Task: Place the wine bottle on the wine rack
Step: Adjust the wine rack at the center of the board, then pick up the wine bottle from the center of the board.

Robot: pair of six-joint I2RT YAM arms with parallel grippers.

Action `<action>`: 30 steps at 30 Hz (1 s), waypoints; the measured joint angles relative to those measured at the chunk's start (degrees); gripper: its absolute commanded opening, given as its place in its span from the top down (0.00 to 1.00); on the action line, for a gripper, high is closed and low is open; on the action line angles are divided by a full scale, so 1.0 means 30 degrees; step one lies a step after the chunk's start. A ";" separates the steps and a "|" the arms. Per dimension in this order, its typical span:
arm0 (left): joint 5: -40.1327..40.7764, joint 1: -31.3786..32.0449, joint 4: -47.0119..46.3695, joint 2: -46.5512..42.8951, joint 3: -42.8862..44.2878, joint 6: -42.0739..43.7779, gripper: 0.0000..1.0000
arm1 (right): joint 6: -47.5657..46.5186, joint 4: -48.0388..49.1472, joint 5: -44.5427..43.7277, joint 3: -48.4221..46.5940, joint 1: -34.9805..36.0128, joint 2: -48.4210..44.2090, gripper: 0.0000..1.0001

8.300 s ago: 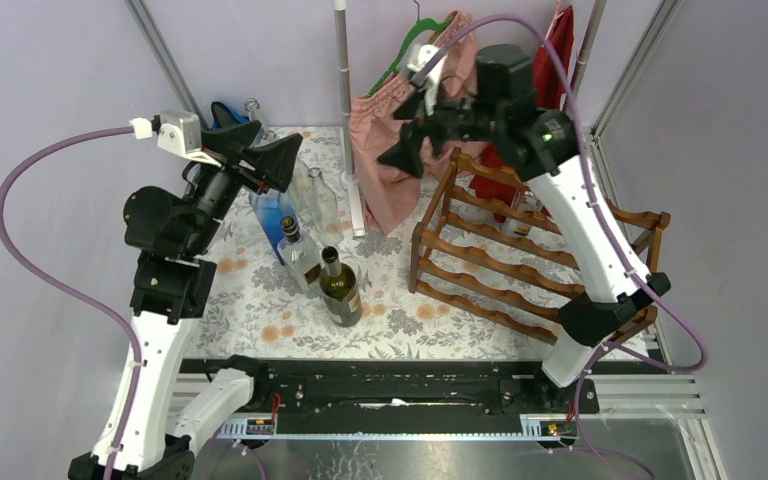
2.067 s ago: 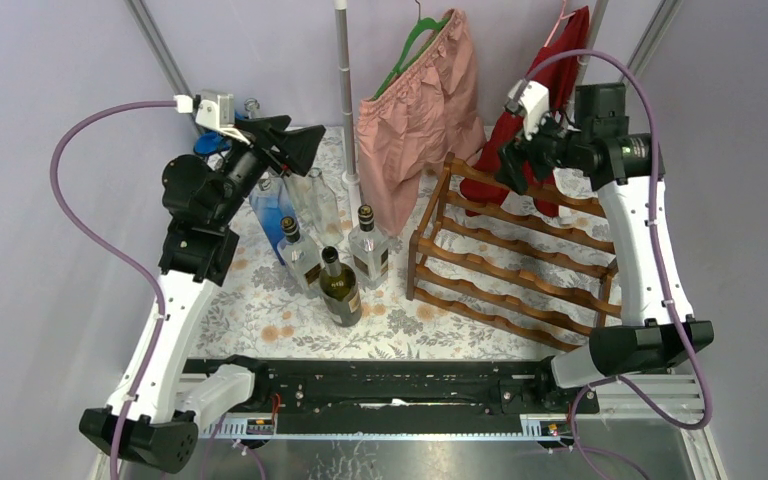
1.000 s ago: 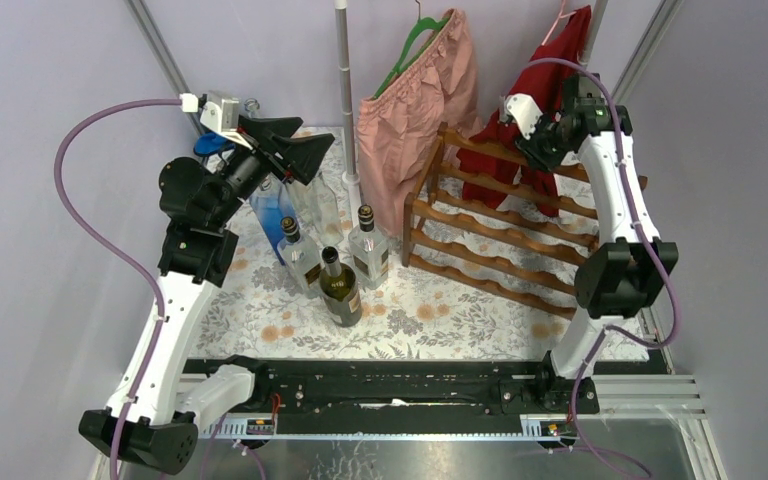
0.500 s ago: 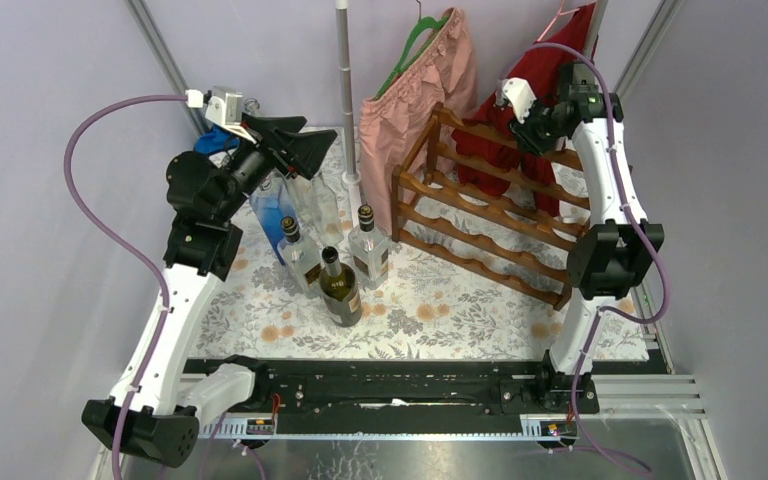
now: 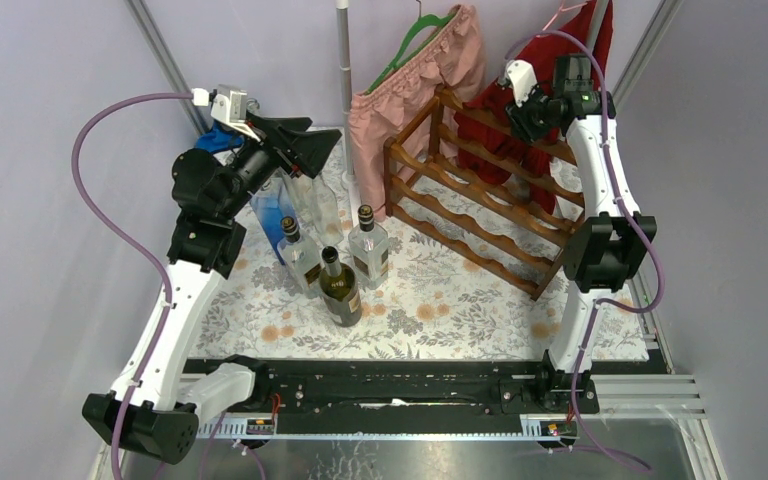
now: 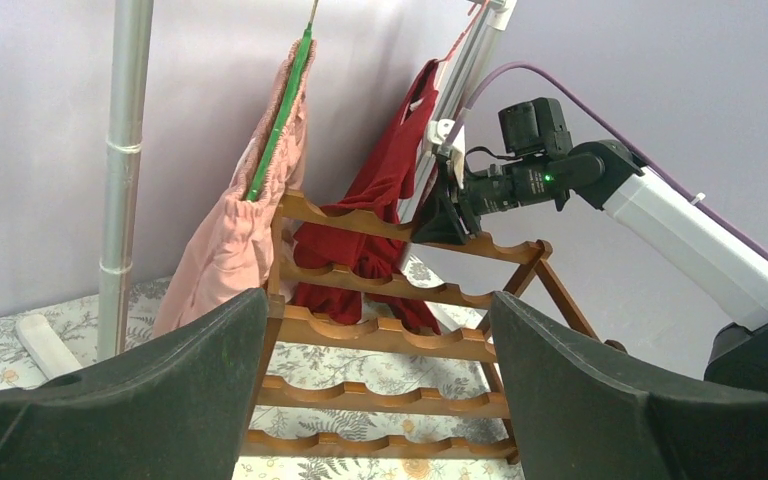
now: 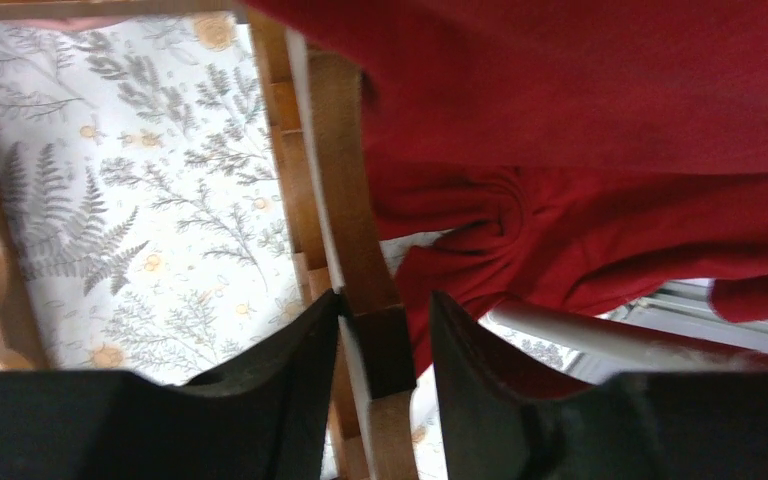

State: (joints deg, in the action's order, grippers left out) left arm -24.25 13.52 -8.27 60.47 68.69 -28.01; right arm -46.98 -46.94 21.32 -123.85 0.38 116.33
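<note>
The wine bottle, dark green glass with a pale label, stands upright on the flowered cloth at about 8 o'clock from the cloth's centre. It is crowded by two square clear bottles at its 12 and 10 o'clock. It is probably heavy for its size, rigid, smooth enough to slip and breakable. The slim neck, or the body just under the shoulder, looks like the safest hold, with room kept from the neighbours. The wine rack sits at 1 to 2 o'clock. The right gripper is opening around one of its top wooden bars, which the wrist view shows between the two fingers. The left gripper hangs at 10 o'clock with its jaws spread wide and nothing in them, looking toward the rack and not the bottle. Neither wrist camera shows the bottle, and how full it is cannot be told. A red garment drapes behind the rack's far end, and whether all of the rack's feet rest on the cloth is unclear.
</note>
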 measured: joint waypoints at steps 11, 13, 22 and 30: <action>0.0138 0.0313 0.0459 0.0211 0.0852 -0.0503 0.12 | 0.1639 0.0444 0.0736 0.0299 -0.0007 -0.1581 0.05; 0.0160 0.0568 0.0889 0.0401 0.1552 -0.0554 0.12 | 0.1858 -0.0386 0.1129 0.0299 -0.0007 -0.2572 0.01; 0.0233 0.2280 0.1989 0.1253 0.3643 -0.0568 0.12 | 0.6608 -0.0189 0.6346 0.2455 -0.0007 -0.9661 0.00; 0.0423 0.2623 0.2798 0.2142 0.5304 -0.0634 0.11 | 2.4465 1.2837 1.0805 0.5064 -0.0007 -1.1810 0.00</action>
State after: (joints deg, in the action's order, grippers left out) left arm -22.98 21.39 0.12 66.89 84.60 -29.91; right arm 26.41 -8.43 53.74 -108.66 0.36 80.90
